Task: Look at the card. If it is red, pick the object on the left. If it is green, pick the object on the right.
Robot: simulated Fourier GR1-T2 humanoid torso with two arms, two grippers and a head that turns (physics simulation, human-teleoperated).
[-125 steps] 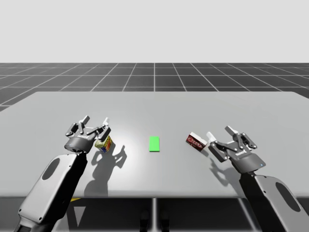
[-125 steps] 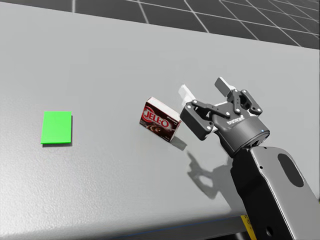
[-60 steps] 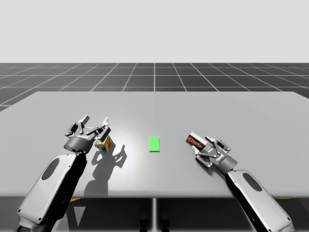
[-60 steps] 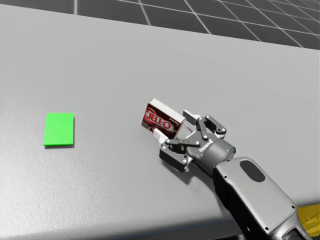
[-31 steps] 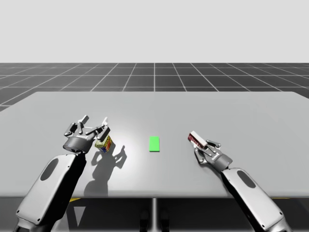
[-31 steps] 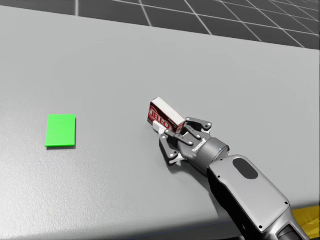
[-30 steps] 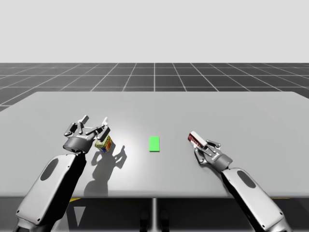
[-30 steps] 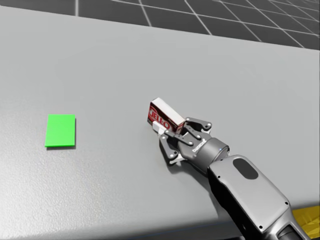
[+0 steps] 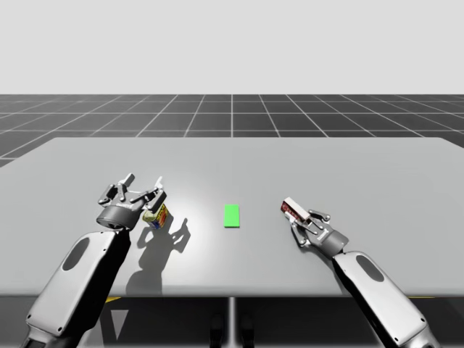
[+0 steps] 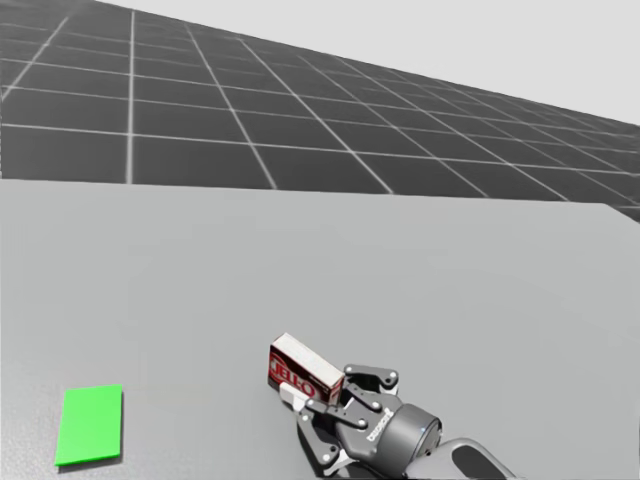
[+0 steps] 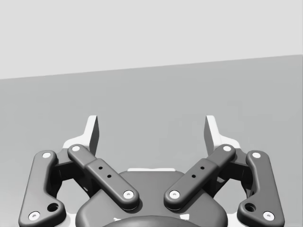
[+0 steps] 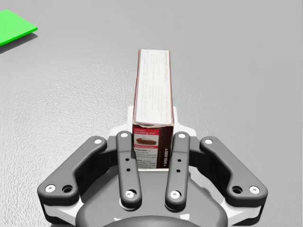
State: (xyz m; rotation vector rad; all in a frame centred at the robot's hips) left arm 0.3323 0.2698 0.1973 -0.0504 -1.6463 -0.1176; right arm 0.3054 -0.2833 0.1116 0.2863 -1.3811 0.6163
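2 fingers (image 10: 291, 396) half-hide red box (image 10: 297, 368)

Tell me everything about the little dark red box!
The dark red box is a small flat carton, cardboard by its look, with a red and brown end and fine print on its narrow side. It looks closed and undented. My right gripper is shut on it, one finger on each wide face, so it points straight ahead, narrow side up. In the high view it is right of the green card on the grey table; whether it is lifted I cannot tell.
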